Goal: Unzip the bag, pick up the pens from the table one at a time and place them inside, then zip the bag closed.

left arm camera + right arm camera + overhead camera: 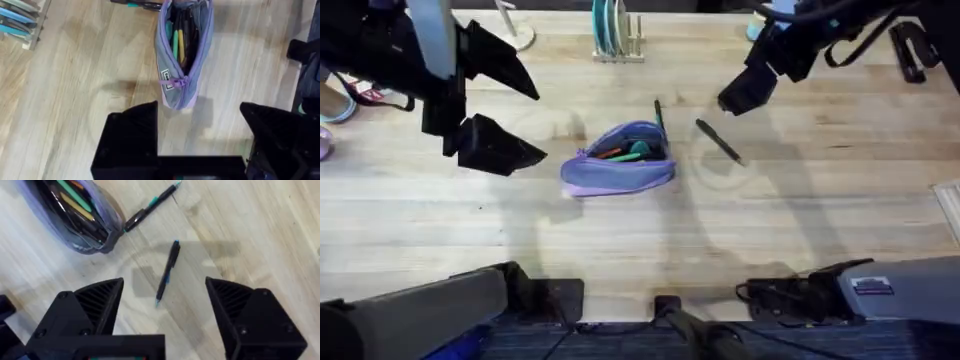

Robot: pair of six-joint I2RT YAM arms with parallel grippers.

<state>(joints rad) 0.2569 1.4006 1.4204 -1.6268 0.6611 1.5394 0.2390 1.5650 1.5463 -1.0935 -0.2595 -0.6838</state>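
Two pens lie loose on the table [800, 220], both to the right of the bag [618, 160] in the overhead view. The nearer pen [659, 113] rests just beside the bag's far right end, running away from the robot; in the right wrist view its tip comes close to the bag's end, though I cannot tell if they touch. The other pen [718, 140] lies a little farther right at a slant, apart from the bag and from the first pen.

The bag sits near the middle of the table with its zipper open along the top. Inside it show coloured sticks: green, orange and yellow ones among dark ones. From the left wrist camera the zipper pull [174, 82] hangs at the end of the bag that faces the left arm, with a small label just beside it.

The left gripper [515, 118] hovers to the left of the bag, its black fingers spread wide and holding nothing, the bag's end lined up between them in its own camera. The right gripper [162, 307] hangs above the slanted pen, its fingers also spread wide and empty, with that pen lying between them in its view.

A rack with upright plates [613, 32] stands at the far edge of the table.
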